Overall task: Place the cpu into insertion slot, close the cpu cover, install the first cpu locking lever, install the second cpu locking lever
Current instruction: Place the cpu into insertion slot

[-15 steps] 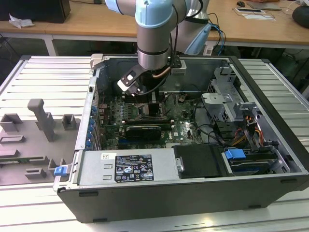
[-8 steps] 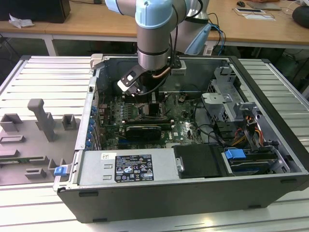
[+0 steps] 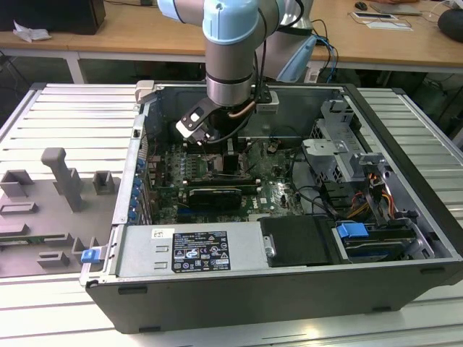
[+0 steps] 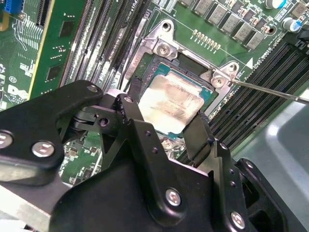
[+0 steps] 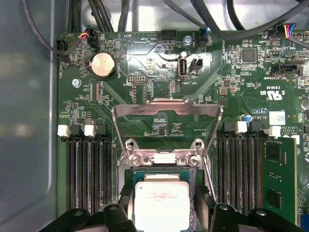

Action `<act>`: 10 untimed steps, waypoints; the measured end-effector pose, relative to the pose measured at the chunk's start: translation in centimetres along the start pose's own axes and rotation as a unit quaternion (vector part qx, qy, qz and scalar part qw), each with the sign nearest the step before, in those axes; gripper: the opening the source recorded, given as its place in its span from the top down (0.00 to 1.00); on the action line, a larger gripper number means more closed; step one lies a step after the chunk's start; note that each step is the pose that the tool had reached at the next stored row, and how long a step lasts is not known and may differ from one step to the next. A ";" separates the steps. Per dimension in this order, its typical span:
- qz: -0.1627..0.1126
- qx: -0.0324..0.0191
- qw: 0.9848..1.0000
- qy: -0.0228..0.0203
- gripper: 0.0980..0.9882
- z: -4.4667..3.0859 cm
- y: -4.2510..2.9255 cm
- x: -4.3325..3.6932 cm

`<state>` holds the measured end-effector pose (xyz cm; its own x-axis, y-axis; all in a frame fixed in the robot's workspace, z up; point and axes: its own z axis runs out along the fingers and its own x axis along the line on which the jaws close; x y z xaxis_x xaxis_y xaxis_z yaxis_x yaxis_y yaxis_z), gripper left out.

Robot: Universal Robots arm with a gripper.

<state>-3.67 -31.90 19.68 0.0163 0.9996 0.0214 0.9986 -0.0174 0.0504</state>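
In both wrist views the cpu, a square chip with a silver-grey top, lies level between my two black fingers, right over the insertion slot. My gripper is open around the chip's two opposite edges. I cannot tell whether the chip rests in the socket or sits just above it. The cpu cover stands flipped open behind the socket. A thin metal locking lever sticks out free beside the socket. In the exterior view the gripper reaches down into the computer case.
Long black memory slots run on both sides of the socket, and a green card stands past one bank. A round coin battery and cables lie beyond the cover. Case walls and a drive cage hem the board in.
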 end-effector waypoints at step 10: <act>0.000 0.000 1.000 0.000 0.42 0.00 0.00 -0.02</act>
<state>-3.67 -31.91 19.67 0.0163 0.9996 0.0214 0.9986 -0.0174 0.0504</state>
